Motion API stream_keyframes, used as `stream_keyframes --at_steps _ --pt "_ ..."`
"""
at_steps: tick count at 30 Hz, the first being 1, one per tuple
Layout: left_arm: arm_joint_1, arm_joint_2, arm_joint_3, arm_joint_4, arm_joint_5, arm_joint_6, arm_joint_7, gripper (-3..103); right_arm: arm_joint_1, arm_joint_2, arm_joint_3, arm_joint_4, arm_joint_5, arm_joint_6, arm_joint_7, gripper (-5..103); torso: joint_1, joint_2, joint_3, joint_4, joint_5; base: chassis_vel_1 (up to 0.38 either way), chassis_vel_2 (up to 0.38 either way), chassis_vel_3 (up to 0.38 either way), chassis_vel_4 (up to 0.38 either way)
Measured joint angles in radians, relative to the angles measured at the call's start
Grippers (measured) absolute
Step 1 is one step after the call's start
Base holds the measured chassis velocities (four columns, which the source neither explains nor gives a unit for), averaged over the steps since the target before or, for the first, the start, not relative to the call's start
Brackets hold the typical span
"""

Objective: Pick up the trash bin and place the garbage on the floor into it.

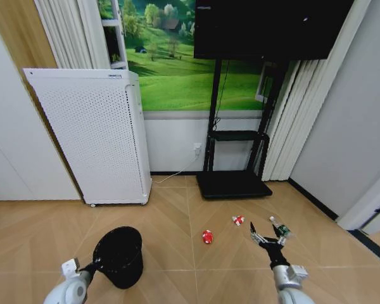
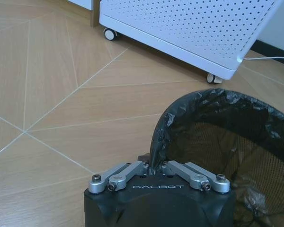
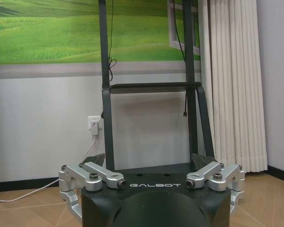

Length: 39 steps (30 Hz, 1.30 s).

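Herringbone wood floor, white perforated appliance [image 1: 88, 136] and black TV stand [image 1: 233, 180] against far wall. Left gripper [image 1: 90, 268] pinched shut on rim of black mesh trash bin [image 1: 119, 256], lined with a black bag, held at lower left. Right gripper [image 1: 264, 239] spread wide, empty, hovering low at lower right. Clear bottle with green label [image 1: 280, 228] just beside it, slightly right, long axis slanting away. White-and-red wrapper [image 1: 238, 220] ahead-left; red wrapper [image 1: 207, 237] farther left, between gripper and bin. Right arm nearest all three; bottle likely first.
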Motion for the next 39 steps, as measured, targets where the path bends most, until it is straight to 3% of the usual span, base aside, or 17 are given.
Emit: stream_keyframes --at_steps 9,13,16,17,19,20,23,24,25,28,30,39 --pt "-0.007 0.002 0.003 -0.016 0.04 -0.015 0.023 4 -0.001 -0.004 0.002 -0.002 0.004 0.001 0.0 100 0.0 0.0 0.0 0.0001 0.0 0.0 0.0 0.0 0.0" --pt "-0.009 0.013 0.01 -0.039 0.085 -0.069 0.074 4 -0.001 -0.004 0.001 -0.002 0.006 0.002 0.0 100 0.0 0.0 0.0 0.0002 0.0002 0.0 0.0 0.0 0.0" --pt "-0.019 0.026 0.025 -0.055 0.152 -0.155 0.129 4 -0.002 -0.001 -0.003 -0.003 0.006 0.002 0.0 100 0.0 0.0 0.0 0.0 0.0001 0.0 0.0 0.0 0.0" --pt "-0.019 0.026 0.025 -0.055 0.152 -0.155 0.129 4 -0.002 -0.001 -0.003 -0.003 0.006 0.002 0.0 100 0.0 0.0 0.0 0.0 0.0001 0.0 0.0 0.0 0.0" --pt "-0.026 0.038 0.031 -0.067 0.196 -0.25 0.168 4 -0.003 0.0 -0.008 -0.003 0.006 -0.002 0.0 100 0.0 0.0 0.0 0.0 0.0 0.0 0.0 0.0 0.0" --pt "-0.026 0.038 0.031 -0.067 0.196 -0.25 0.168 4 -0.003 0.0 -0.008 -0.003 0.006 -0.002 0.0 100 0.0 0.0 0.0 0.0 0.0 0.0 0.0 0.0 0.0" --pt "-0.036 0.056 0.035 -0.089 0.234 -0.386 0.226 4 0.013 -0.002 -0.023 -0.015 0.008 -0.03 0.0 100 0.0 0.0 0.0 0.0002 0.0 0.0 0.0 0.0 0.0" --pt "-0.036 0.056 0.035 -0.089 0.234 -0.386 0.226 4 0.013 -0.002 -0.023 -0.015 0.008 -0.03 0.0 100 0.0 0.0 0.0 0.0002 0.0 0.0 0.0 0.0 0.0" --pt "-0.048 0.064 0.039 -0.092 0.24 -0.44 0.237 4 0.023 -0.008 -0.038 -0.023 0.017 -0.062 0.0 100 0.0 0.0 0.0 0.0 0.0003 0.0 0.0 0.0 0.0" --pt "-0.063 0.071 0.041 -0.092 0.247 -0.478 0.247 4 0.034 -0.026 -0.066 -0.03 0.049 -0.115 0.003 100 0.0 0.0 0.0 0.0 0.0001 0.0 0.0 0.0 0.0" --pt "-0.08 0.085 0.042 -0.088 0.261 -0.523 0.252 4 0.06 -0.063 -0.121 -0.047 0.114 -0.192 0.009 100 0.0 0.0 0.0 -0.0001 0.0001 0.0 0.0 0.0 0.0" --pt "-0.076 0.122 0.026 -0.121 0.275 -0.575 0.254 4 0.154 -0.151 -0.275 -0.107 0.26 -0.371 0.035 100 0.0 0.0 0.0 0.0 0.0 0.0 0.0 0.0 0.0"
